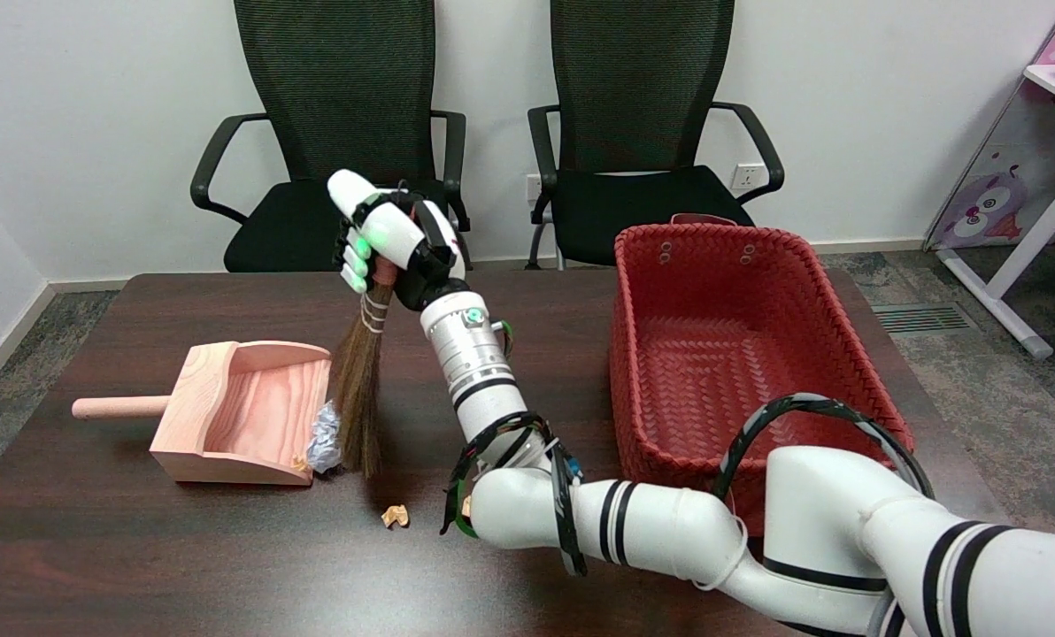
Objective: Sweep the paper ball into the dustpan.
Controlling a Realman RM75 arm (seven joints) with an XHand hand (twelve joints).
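Hand point(392, 245) of right arm wrapped around handle of small straw broom point(358, 389), bristles down on dark table point(138, 548). Crumpled paper ball point(324, 447) pressed between bristles and open mouth of wooden dustpan point(240, 411). Small tan scrap point(394, 515) nearby.

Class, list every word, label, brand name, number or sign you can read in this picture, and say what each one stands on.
No readable text anywhere.
Right hand: a small dark red mark on its back, too blurred to read.
Pink panel at right: cartoon pictures only, no words legible.
Dustpan, broom, red basket: no labels visible.
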